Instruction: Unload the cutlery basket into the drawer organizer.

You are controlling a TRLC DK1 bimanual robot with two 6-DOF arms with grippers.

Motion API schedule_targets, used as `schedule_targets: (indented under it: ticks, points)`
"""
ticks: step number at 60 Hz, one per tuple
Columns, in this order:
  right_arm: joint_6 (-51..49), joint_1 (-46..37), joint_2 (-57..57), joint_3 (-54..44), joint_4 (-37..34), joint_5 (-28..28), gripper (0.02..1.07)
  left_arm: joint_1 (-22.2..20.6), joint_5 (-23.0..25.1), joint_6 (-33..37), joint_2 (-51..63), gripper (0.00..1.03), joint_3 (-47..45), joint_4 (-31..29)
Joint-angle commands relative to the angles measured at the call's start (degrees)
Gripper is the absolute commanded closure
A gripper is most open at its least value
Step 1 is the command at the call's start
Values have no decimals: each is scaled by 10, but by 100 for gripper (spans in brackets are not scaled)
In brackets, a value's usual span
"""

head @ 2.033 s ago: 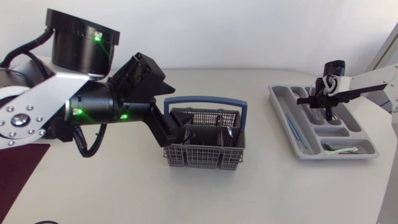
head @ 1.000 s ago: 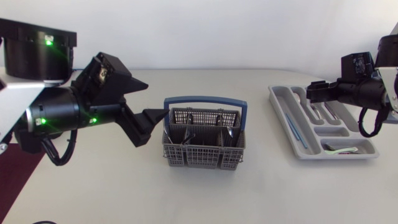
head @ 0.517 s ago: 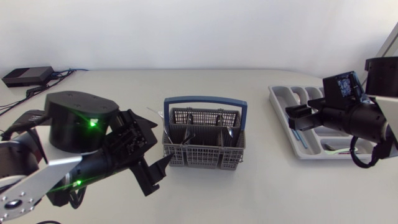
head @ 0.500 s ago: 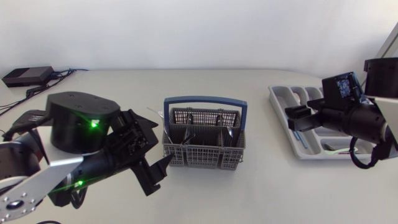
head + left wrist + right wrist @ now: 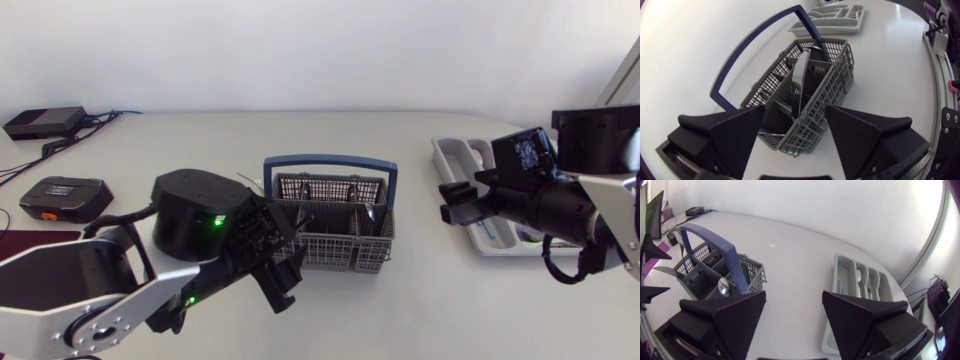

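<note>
Cutlery basket stood at the centre of the bench, its blue handle upright. The drawer organizer lay at its 3 o'clock, well apart. Several pieces, a spoon among them, stood in the basket; others lay in the organizer.

Likely hazards: a finger of the left hand could catch the mesh wall on approach and push or tip the light basket. The upright handle could snag either hand reaching in from above. Slim pieces leaning in the cells could slip from such broad fingers.

Left hand was open and empty, low at the basket's 7 o'clock corner. Its fingers pointed toward 1 o'clock and framed that corner without visible contact. Right hand was open and empty, above the bench near the organizer's 9 o'clock edge, pointing toward the basket.
</note>
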Motion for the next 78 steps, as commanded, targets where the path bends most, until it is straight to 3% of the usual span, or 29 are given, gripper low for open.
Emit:
schedule_targets:
  ticks: [1,18,28,38,47,78]
  points:
    - [16,5,-7,-23,-5,8,25,-4,-15,-17,22,31,-6,23]
    - [13,5,-9,-25,-5,9,25,-5,-44,-29,65,49,-7,85]
    - [13,5,-7,-25,-2,10,25,-4,-55,-33,83,70,-7,104]
    - [14,13,-4,-23,-1,10,25,2,-55,-36,95,82,-9,109]
    - [14,31,-2,-17,-2,17,25,3,-55,-39,105,100,-9,125]
    - [7,58,2,-12,-2,20,25,19,-51,-39,58,100,-25,140]
